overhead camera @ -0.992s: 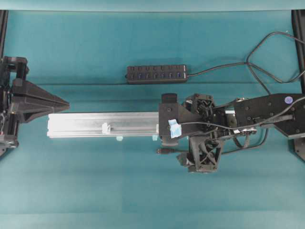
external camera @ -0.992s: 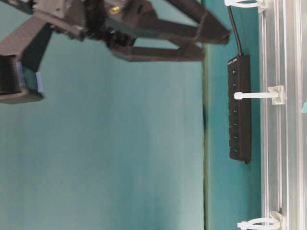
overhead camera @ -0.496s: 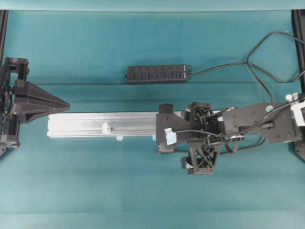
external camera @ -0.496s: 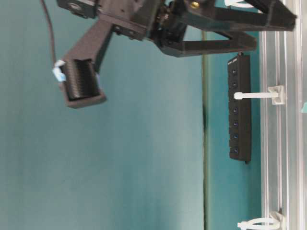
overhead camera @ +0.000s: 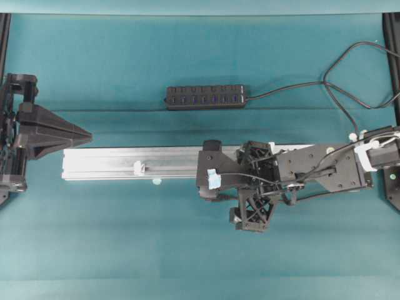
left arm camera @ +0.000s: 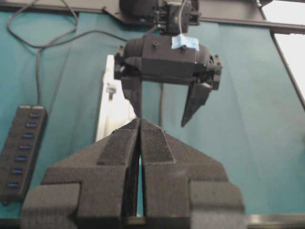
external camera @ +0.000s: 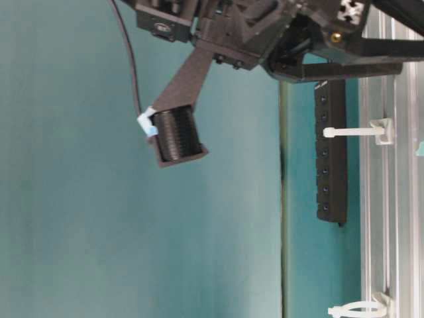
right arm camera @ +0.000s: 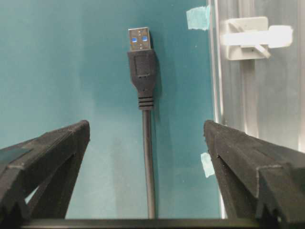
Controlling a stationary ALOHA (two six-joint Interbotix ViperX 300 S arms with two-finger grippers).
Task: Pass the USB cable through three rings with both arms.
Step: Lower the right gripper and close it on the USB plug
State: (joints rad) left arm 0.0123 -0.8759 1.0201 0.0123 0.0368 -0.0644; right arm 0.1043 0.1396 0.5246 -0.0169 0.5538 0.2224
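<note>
Cable position comes first: we find the USB cable (right arm camera: pixel 148 162) lying flat on the teal table surface (overhead camera: pixel 125 237), its plug tip (right arm camera: pixel 141 62) pointing away from the right wrist camera and running parallel to the aluminium rail (overhead camera: pixel 125 164), just beside the rail's near edge. In the right wrist view we see the cable centred between the two jaws of the right gripper (right arm camera: pixel 145 143), which stand wide apart on either side and touch nothing. In the overhead view this gripper (overhead camera: pixel 209 178) covers the plug from above, near the middle of the rail. We see one white ring (right arm camera: pixel 255 38) mounted on the rail beside the plug tip, a second ring (overhead camera: pixel 139 167) further along toward the left end, and in the table-level view two rings (external camera: pixel 354 131) (external camera: pixel 358 308) standing out from the rail. The left gripper (overhead camera: pixel 84 134) sits off the left end of the rail, its jaws pressed together with nothing between them. A black USB hub (overhead camera: pixel 205 97) lies beyond the rail, well apart from it.
</note>
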